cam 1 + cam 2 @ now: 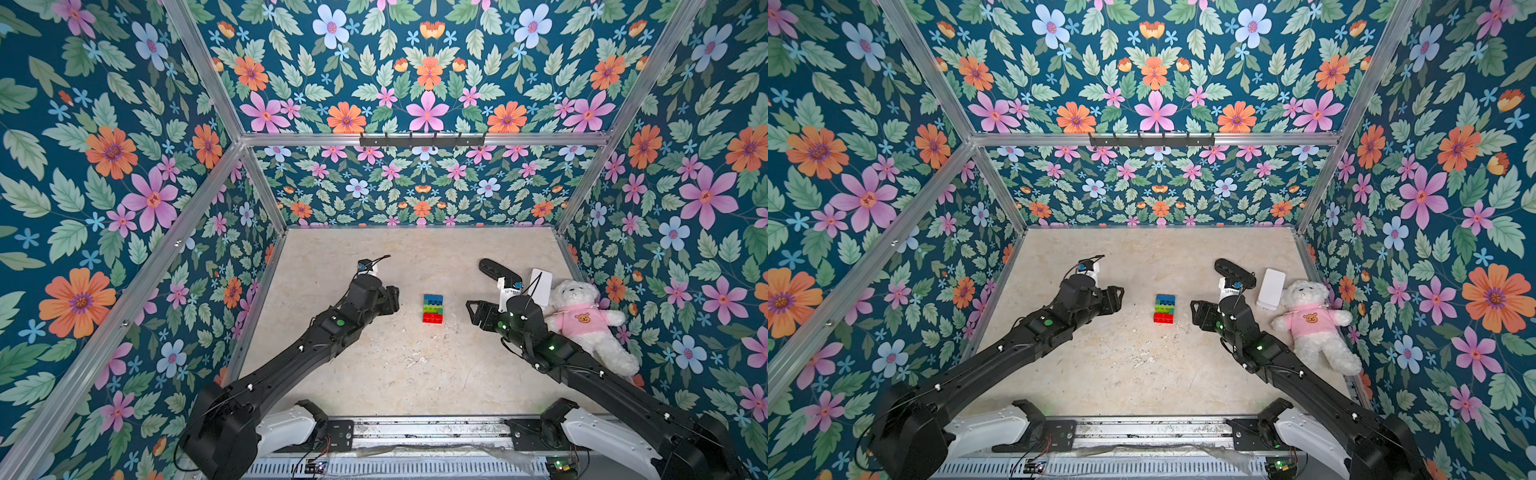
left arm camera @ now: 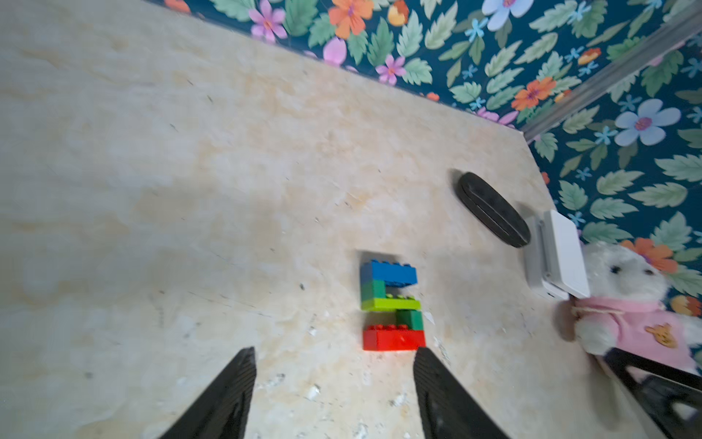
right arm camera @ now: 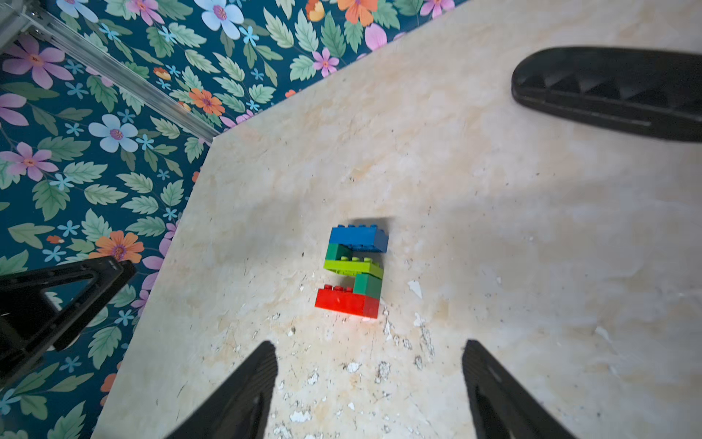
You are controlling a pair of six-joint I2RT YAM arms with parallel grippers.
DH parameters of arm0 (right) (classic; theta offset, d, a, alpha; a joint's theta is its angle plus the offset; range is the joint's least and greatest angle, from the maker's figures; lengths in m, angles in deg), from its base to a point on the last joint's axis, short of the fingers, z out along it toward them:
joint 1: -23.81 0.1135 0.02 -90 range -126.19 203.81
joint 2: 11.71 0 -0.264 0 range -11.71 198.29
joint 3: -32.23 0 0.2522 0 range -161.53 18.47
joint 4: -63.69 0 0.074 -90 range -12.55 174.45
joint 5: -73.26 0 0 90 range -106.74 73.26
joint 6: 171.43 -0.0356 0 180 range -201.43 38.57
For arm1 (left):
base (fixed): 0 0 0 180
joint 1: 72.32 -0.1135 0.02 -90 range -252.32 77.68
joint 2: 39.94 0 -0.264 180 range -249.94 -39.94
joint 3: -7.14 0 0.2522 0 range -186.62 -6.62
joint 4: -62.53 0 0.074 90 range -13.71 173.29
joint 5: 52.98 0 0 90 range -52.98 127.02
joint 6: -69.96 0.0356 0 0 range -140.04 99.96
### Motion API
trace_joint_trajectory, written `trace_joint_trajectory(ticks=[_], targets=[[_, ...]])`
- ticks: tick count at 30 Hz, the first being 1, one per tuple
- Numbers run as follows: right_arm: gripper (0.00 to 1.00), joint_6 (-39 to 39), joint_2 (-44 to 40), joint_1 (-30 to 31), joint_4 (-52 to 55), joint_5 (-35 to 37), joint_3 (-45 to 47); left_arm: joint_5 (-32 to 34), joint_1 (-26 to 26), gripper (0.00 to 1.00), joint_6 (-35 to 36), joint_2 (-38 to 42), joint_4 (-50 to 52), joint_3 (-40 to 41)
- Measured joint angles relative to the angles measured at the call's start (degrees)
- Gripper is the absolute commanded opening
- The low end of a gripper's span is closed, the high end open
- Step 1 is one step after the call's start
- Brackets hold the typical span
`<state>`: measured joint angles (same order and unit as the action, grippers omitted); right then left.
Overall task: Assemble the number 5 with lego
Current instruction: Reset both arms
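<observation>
- number 5 (image 1: 433,308) (image 1: 1165,308), lying flat near the middle of the table (image 1: 374,374), between the two grippers and touched by neither.
- From far end to near end: blue brick (image 2: 393,273), small dark green brick (image 2: 374,289), lime-green brick (image 2: 391,303), second small dark green brick (image 2: 411,320), red brick (image 2: 393,339); all joined, with the two small ones set at opposite sides to give the digit's shape, also plain from the right wrist (image 3: 355,271).
- left gripper (image 2: 333,353), just to the left of the number in both top views (image 1: 390,301), with bare table between them; fingers spread wide, nothing held.
- right gripper (image 3: 369,344), to the right of the number (image 1: 473,311), about as near as the left; fingers likewise spread wide and empty.
- black oblong case (image 1: 498,270) (image 3: 607,91), flat on the table beyond the right gripper, well apart from the number.
- white box (image 1: 541,286), just beside the case toward the right wall, partly hidden by the right arm.
- teddy bear (image 1: 582,320) in a pink top, on its back along the right edge of the table, head touching the white box.
</observation>
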<state>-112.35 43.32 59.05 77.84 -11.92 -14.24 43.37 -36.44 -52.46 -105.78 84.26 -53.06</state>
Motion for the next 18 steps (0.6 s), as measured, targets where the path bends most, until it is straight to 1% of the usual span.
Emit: trace_joint_trajectory(ticks=[3, 8, 10, 12, 15, 17, 18], targets=[[0.99, 2.5, -0.1, 0.0, 1.2, 3.6, -1.9, 2.8, -2.8, 0.99, 4.3, 2.4, 0.5, 0.0], [0.99, 6.8, 1.3, -1.6, 0.2, 13.2, -3.6, 8.0, -8.4, 0.99, 10.8, 2.7, -2.9, 2.2], [0.99, 9.3, 1.9, -3.5, -1.9, 17.8, -2.5, 11.9, -10.4, 0.99, 13.4, 2.1, -6.7, 4.6], [0.99, 11.6, 2.0, -6.3, -4.9, 21.4, -0.2, 15.2, -11.4, 0.99, 16.5, 0.9, -10.8, 7.1], [0.99, 15.4, 1.7, -12.5, -11.7, 26.1, 5.7, 19.3, -13.9, 0.99, 22.4, -2.8, -16.4, 8.4], [0.99, 17.6, 2.0, -16.8, -17.0, 27.8, 10.4, 22.1, -17.5, 0.99, 24.7, -5.9, -20.6, 9.0], [0.99, 18.8, 2.6, -19.2, -20.2, 28.7, 13.1, 22.9, -20.2, 0.99, 25.4, -7.5, -22.5, 9.8]])
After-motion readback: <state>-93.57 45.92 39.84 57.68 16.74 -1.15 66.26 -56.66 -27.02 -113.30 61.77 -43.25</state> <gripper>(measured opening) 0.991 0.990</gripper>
